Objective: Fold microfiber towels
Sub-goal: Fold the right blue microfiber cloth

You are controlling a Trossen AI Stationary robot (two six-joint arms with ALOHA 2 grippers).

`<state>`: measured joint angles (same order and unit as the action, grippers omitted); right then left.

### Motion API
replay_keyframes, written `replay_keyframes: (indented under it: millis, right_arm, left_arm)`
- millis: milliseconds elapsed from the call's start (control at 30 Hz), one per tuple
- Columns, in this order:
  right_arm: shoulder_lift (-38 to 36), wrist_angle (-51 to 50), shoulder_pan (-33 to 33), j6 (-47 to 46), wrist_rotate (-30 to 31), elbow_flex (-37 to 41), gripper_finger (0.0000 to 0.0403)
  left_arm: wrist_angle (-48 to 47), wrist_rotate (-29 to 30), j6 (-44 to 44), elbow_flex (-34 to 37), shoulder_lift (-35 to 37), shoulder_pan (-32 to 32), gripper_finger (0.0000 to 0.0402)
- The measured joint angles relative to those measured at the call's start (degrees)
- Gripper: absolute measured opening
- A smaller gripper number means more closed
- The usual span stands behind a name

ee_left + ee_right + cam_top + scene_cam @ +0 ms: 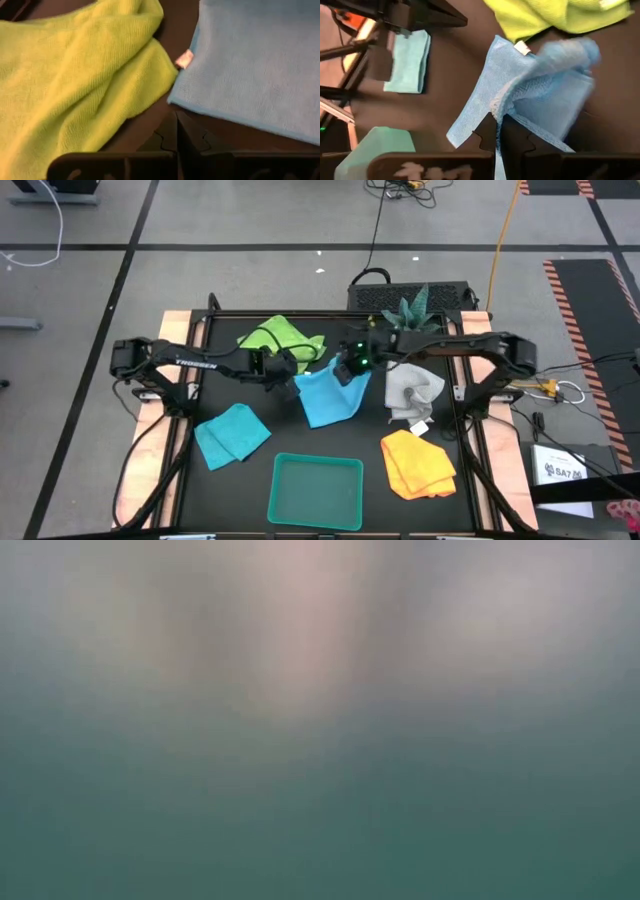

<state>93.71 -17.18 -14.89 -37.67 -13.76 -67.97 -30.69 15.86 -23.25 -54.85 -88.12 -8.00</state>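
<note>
A light blue towel (pixel 328 398) lies in the middle of the black table, with my right gripper (pixel 347 368) shut on it at its far right part. My left gripper (pixel 291 385) is shut on nothing, above bare table between that towel's left edge (pixel 200 107) and the lime green towel (pixel 283 338), which lies crumpled at the far side. A turquoise towel (pixel 232 435) lies folded at the near left. The grey-white towel (pixel 412 392) and the yellow-orange towel (pixel 418 463) lie bunched on the right. My right gripper pinches a raised ridge of the light blue towel (pixel 496 111) between its two fingers; one layer or several, I cannot tell. The fingers slant down from the table's far right. The cloth rises to the fingers, folded over itself, and its near part (pixel 470 125) lies on the table.
A teal plastic tray (pixel 316 492) stands at the near edge, in the middle. A small green plant (pixel 410 310) stands at the far edge, behind my right arm. Bare black table shows between the turquoise towel and the light blue one.
</note>
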Motion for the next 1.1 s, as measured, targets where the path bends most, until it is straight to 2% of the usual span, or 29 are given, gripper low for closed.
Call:
replay_keyframes:
  millis: [67, 300, 567, 933, 1100]
  right_arm:
    - [2.9, 0.5, 0.4, 0.2, -0.2, -1.1, 0.0]
    - [11.2, 9.4, 2.0, -1.0, -7.2, -4.8, 0.0]
    - [15.0, 10.6, 2.8, -0.4, -9.0, -6.6, 0.0006]
    - [11.5, 11.7, 3.2, 5.3, -8.5, -6.5, 0.0102]
    - [7.5, 10.5, 2.5, 10.0, -4.3, -6.6, 0.0129]
  left_arm:
    - [-1.0, -0.3, 0.0, 0.0, 0.0, 0.6, 0.0]
    - [-4.0, -0.7, 0.0, 0.0, 0.0, 1.6, 0.0]
    - [-4.1, -0.8, 0.0, 0.0, 0.0, 1.6, 0.0]
    - [-3.6, -0.9, 0.0, 0.0, 0.0, 1.7, 0.0]
    - [-3.5, -1.0, -0.3, 0.0, 0.0, 1.6, 0.0]
